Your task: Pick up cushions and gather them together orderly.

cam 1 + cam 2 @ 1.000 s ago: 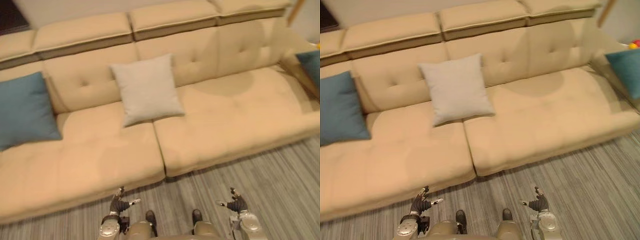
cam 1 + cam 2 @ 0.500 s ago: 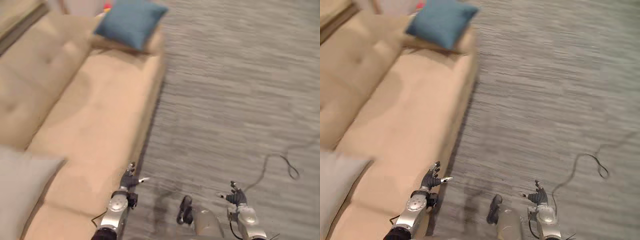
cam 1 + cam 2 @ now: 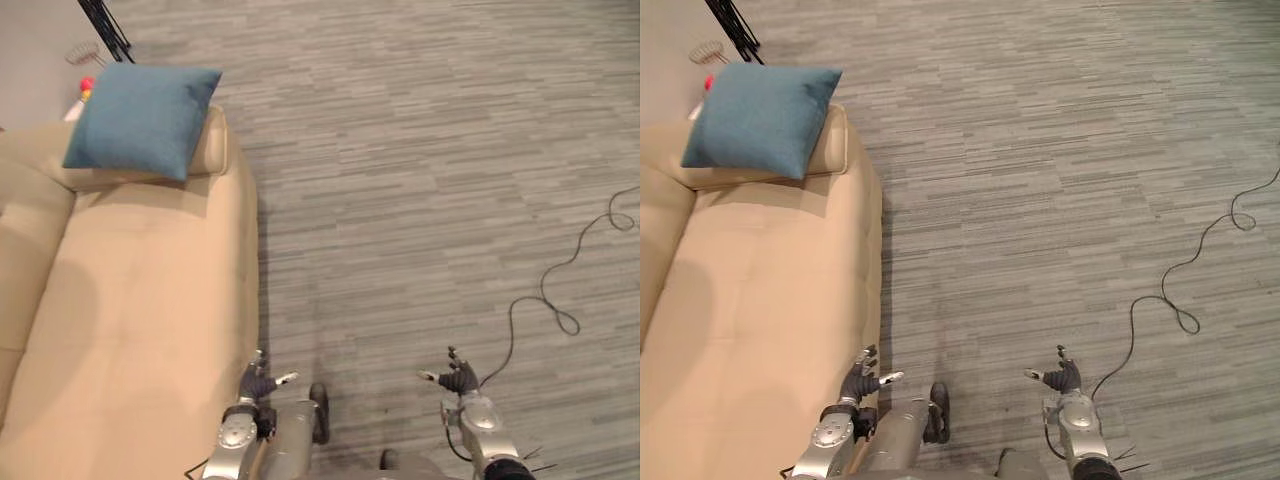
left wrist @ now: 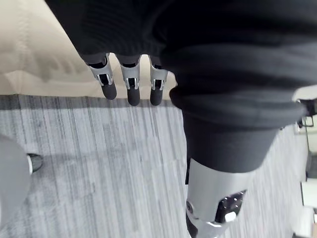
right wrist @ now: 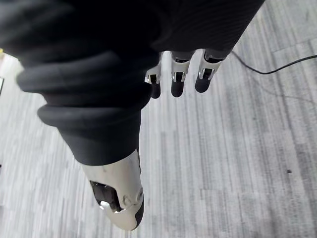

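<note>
Blue cushion (image 3: 140,119); beige sofa (image 3: 130,310)

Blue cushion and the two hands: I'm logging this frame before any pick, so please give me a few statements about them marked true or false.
1. The blue square fabric cushion rests on the armrest at the far end of the beige upholstered sofa. True.
2. The left hand is curled round the cushion. False: it hangs open and holds nothing, near the sofa's front edge and well apart from the cushion.
3. The right hand hangs open over the grey striped floor. True.
4. The sofa stands on the robot's right side. False: it is on the robot's left.
</note>
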Available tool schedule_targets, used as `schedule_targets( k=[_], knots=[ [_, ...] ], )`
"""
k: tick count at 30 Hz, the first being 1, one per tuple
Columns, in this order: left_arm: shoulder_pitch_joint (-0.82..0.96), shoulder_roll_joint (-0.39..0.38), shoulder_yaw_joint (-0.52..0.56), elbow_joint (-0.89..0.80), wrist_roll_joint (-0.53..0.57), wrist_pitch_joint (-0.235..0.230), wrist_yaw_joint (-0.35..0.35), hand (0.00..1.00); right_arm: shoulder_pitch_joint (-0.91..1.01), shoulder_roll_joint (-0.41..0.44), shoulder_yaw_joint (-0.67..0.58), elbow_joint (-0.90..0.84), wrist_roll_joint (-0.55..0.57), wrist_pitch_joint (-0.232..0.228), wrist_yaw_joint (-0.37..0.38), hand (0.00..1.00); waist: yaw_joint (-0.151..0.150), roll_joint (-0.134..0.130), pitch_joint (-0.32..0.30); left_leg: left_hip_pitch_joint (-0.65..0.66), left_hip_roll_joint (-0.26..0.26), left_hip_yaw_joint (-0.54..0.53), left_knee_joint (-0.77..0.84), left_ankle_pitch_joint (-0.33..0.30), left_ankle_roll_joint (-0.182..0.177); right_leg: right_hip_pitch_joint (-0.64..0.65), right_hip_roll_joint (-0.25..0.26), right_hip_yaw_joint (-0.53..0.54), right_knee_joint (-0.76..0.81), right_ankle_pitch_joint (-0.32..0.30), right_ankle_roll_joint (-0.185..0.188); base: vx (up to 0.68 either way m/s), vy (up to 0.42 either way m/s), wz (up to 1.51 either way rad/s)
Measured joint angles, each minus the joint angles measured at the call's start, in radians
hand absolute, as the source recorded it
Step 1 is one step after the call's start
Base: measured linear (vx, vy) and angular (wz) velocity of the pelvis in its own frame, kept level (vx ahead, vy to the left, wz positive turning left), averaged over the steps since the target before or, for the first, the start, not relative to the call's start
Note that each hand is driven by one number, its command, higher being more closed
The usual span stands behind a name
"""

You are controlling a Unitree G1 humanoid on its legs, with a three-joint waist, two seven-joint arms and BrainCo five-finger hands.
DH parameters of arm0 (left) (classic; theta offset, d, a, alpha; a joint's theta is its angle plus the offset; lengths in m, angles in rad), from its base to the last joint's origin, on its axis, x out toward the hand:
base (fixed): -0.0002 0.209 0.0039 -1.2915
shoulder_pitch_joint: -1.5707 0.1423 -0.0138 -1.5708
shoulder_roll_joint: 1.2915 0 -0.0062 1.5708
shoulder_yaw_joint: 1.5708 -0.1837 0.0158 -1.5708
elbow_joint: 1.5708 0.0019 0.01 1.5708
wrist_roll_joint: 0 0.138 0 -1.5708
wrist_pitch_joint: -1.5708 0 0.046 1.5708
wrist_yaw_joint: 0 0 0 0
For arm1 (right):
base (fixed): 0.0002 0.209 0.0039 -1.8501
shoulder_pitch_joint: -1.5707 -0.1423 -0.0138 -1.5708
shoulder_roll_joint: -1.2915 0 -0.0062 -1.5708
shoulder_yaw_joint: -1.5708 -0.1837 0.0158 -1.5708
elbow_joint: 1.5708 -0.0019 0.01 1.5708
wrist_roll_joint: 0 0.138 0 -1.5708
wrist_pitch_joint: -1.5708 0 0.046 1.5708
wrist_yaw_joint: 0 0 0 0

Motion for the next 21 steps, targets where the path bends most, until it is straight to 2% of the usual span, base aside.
schedule_targets(
  k=[1,2,3,4,5,6,7,8,9,10,11,12,13,14,15,16,17,18,19,20,21],
  knots=[
    [0.014,0.001,0.004,0.007,-0.006,0.001,0.0,0.0,-0.001,0.007,-0.001,0.0,-0.002,0.0,0.001,0.0,-0.002,-0.013,0.002,0.039,-0.02,0.02,0.019,-0.037,0.027,-0.059,-0.035,0.005,0.203,0.004,0.04,0.61,0.274,-0.09],
    [0.022,0.003,0.0,0.023,-0.01,0.006,0.0,0.0,0.0,0.014,0.0,0.002,-0.009,0.0,0.002,0.0,-0.005,-0.019,0.006,0.106,-0.039,0.028,0.01,-0.068,0.04,-0.133,-0.068,0.02,0.423,0.066,0.139,0.6,0.263,-0.1],
    [0.026,0.005,0.0,0.028,-0.01,0.011,0.001,0.0,0.0,0.018,0.001,0.002,-0.01,0.0,0.003,0.0,-0.006,-0.018,0.008,0.148,-0.049,0.028,0.003,-0.083,0.045,-0.168,-0.08,0.026,0.544,0.089,0.169,0.62,0.221,0.0],
    [0.036,0.008,-0.005,0.042,-0.01,0.015,0.003,0.0,0.014,0.023,0.001,0.004,-0.014,0.001,0.003,0.0,-0.012,-0.013,0.011,0.232,-0.058,0.02,-0.015,-0.094,0.047,-0.209,-0.103,-0.007,0.699,0.073,0.125,0.62,0.157,0.16],
    [0.04,0.011,-0.011,0.04,-0.01,0.015,0.01,0.0,0.025,0.024,0.001,0.003,-0.029,0.001,0.003,0.0,-0.023,-0.006,0.011,0.314,-0.063,0.003,-0.065,-0.094,0.047,-0.241,-0.123,-0.069,0.742,0.054,0.067,0.86,0.162,0.28],
    [0.04,0.017,-0.011,0.04,-0.011,0.014,0.02,0.0,0.024,0.024,0.001,-0.001,-0.042,-0.002,0.003,0.0,-0.033,0.008,0.012,0.393,-0.062,-0.019,-0.132,-0.093,0.046,-0.295,-0.128,-0.143,0.717,0.032,0.029,0.61,0.091,0.22],
    [0.039,0.018,-0.011,0.04,-0.011,0.014,0.02,0.0,0.023,0.024,0.001,-0.002,-0.043,-0.002,0.003,0.0,-0.034,0.009,0.013,0.401,-0.062,-0.022,-0.139,-0.093,0.046,-0.304,-0.129,-0.15,0.711,0.03,0.026,0.6,0.058,0.23],
    [0.025,0.024,-0.011,0.041,-0.011,0.014,0.02,0.0,0.016,0.021,0.001,-0.001,-0.045,-0.003,0.004,0.0,-0.047,0.019,0.017,0.452,-0.059,-0.046,-0.189,-0.098,0.033,-0.373,-0.132,-0.203,0.612,0.018,0.008,0.47,0.009,0.22],
    [0.008,0.023,-0.011,0.049,-0.01,0.014,0.021,0.0,0.007,0.009,0.002,0.002,-0.046,-0.001,0.005,0.0,-0.055,0.034,0.026,0.493,-0.04,-0.051,-0.217,-0.115,0.005,-0.411,-0.107,-0.23,0.475,0.021,0.002,0.59,0.009,0.23],
    [-0.005,0.022,-0.011,0.059,-0.01,0.014,0.021,0.0,0.005,0.002,0.002,0.002,-0.047,-0.002,0.004,0.0,-0.056,0.046,0.033,0.511,-0.028,-0.054,-0.226,-0.122,-0.008,-0.431,-0.086,-0.232,0.376,0.033,0.0,0.6,-0.007,0.24],
    [-0.033,0.021,-0.01,0.078,-0.01,0.014,0.022,0.0,0.009,-0.01,0.0,0.002,-0.047,0.0,0.004,0.0,-0.062,0.063,0.043,0.552,-0.008,-0.066,-0.233,-0.14,-0.042,-0.466,-0.036,-0.213,0.162,0.12,-0.008,0.63,-0.039,0.31],
    [-0.045,0.026,-0.008,0.082,-0.008,0.015,0.024,0.0,0.019,-0.012,0.0,0.002,-0.048,0.004,0.004,0.0,-0.067,0.059,0.042,0.587,-0.002,-0.086,-0.233,-0.154,-0.067,-0.47,-0.002,-0.175,-0.018,0.228,-0.014,0.66,-0.065,0.36],
    [-0.048,0.028,-0.006,0.084,-0.006,0.014,0.029,0.0,0.028,-0.011,0.0,0.002,-0.049,0.005,0.004,0.0,-0.068,0.052,0.04,0.606,-0.001,-0.1,-0.232,-0.164,-0.083,-0.464,0.013,-0.159,-0.105,0.292,-0.018,0.89,-0.175,0.54],
    [-0.047,0.038,0.002,0.097,-0.005,0.012,0.041,0.0,0.05,-0.01,0.0,0.002,-0.049,0.011,0.004,0.0,-0.073,0.034,0.028,0.649,0.004,-0.137,-0.202,-0.187,-0.121,-0.46,0.029,-0.119,-0.142,0.458,-0.061,0.78,-0.191,0.56],
    [-0.052,0.033,0.004,0.107,-0.005,0.012,0.042,0.0,0.054,-0.014,-0.002,0.003,-0.049,0.017,0.003,0.0,-0.08,0.039,0.023,0.651,0.016,-0.154,-0.17,-0.191,-0.128,-0.465,0.028,-0.111,-0.105,0.518,-0.064,0.78,-0.184,0.58],
    [-0.069,0.009,0.003,0.125,-0.006,0.012,0.042,0.0,0.045,-0.03,-0.002,0.003,-0.049,0.025,0.003,0.0,-0.086,0.08,0.021,0.588,0.065,-0.152,-0.008,-0.143,-0.175,-0.47,0.049,-0.148,0.0,0.421,-0.086,0.75,-0.184,0.34],
    [-0.077,-0.006,0.011,0.126,-0.007,0.012,0.043,0.0,0.034,-0.032,0.001,0.001,-0.049,0.025,0.004,0.0,-0.084,0.079,0.022,0.493,0.079,-0.147,0.195,0.01,-0.174,-0.438,0.052,-0.156,0.019,0.363,-0.081,0.58,-0.136,0.16],
    [-0.076,-0.015,0.015,0.126,-0.007,0.013,0.043,0.0,0.027,-0.031,0.003,0.001,-0.049,0.026,0.004,0.0,-0.078,0.077,0.024,0.443,0.091,-0.145,0.303,0.137,-0.181,-0.401,0.056,-0.156,0.004,0.343,-0.083,0.89,-0.235,0.1],
    [-0.077,-0.028,0.019,0.124,-0.008,0.01,0.042,0.0,0.01,-0.028,0.009,0.005,-0.046,0.026,0.002,0.0,-0.063,0.083,0.039,0.35,0.16,-0.106,0.531,0.102,-0.145,-0.284,0.078,-0.166,-0.048,0.315,-0.092,0.59,-0.142,0.03],
    [-0.075,-0.029,0.019,0.122,-0.009,0.01,0.041,0.0,0.002,-0.026,0.01,0.014,-0.042,0.025,0.0,0.0,-0.045,0.07,0.052,0.277,0.194,-0.07,0.645,0.036,-0.101,-0.176,0.085,-0.169,-0.099,0.296,-0.099,0.86,-0.174,0.06],
    [-0.072,-0.028,0.019,0.12,-0.009,0.01,0.041,0.0,-0.003,-0.025,0.009,0.017,-0.04,0.023,0.0,0.0,-0.035,0.061,0.056,0.245,0.195,-0.062,0.66,0.012,-0.097,-0.129,0.082,-0.167,-0.126,0.291,-0.1,0.63,-0.069,0.0]
  ],
)
